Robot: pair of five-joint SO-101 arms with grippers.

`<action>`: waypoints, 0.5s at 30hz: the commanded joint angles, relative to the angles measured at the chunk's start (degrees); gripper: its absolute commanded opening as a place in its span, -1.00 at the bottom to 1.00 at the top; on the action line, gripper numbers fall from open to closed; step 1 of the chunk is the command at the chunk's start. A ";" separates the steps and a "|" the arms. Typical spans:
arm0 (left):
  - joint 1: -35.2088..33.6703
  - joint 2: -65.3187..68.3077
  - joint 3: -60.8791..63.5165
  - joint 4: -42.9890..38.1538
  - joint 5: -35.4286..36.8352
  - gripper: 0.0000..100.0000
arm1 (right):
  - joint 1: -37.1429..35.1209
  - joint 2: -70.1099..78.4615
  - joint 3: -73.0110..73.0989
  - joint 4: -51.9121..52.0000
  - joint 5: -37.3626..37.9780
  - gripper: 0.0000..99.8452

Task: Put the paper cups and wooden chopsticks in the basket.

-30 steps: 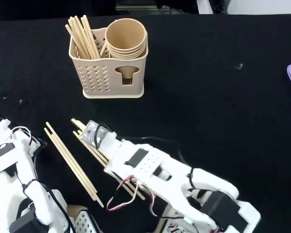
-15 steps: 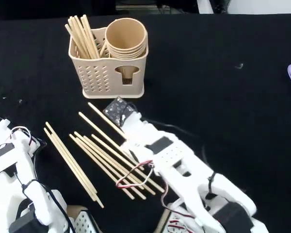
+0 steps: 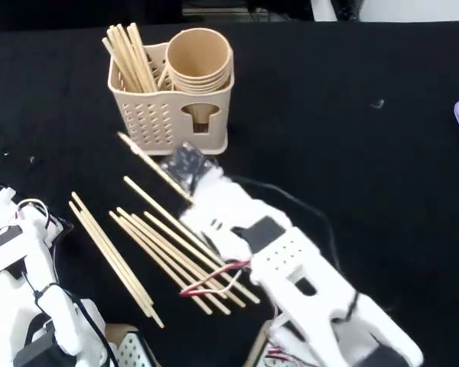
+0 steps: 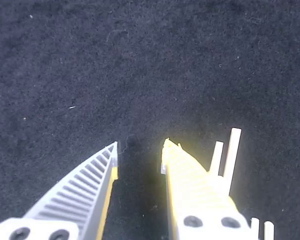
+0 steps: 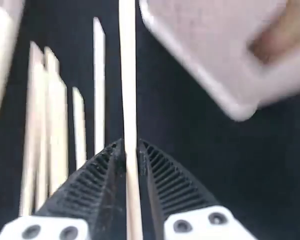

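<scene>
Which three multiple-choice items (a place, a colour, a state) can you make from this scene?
1. Where do the paper cups stand? A in the basket; B under the basket; C on an arm.
2. What colour is the table? A white; B black; C green.
3. How is the right pincer? A open, empty; B shut on a cup; C shut on one chopstick.
Key: 1 A, the stack sits in a basket compartment; 2 B, the surface is black; 3 C, its jaws clamp one stick.

Nested paper cups (image 3: 200, 57), upright chopsticks (image 3: 130, 55) in beige basket (image 3: 168, 118) near far edge; loose chopsticks (image 3: 168, 256) toward near edge; single chopstick (image 3: 145, 159) slanted before basket.
</scene>
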 commanded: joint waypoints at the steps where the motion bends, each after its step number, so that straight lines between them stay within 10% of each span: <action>1: 0.57 -1.14 -2.51 -1.14 0.09 -0.71 | -2.99 -7.25 -15.08 5.71 0.09 -0.98; 15: 0.66 -1.14 -2.51 -1.14 0.09 -0.71 | -1.58 15.96 -42.59 -26.46 0.00 -0.98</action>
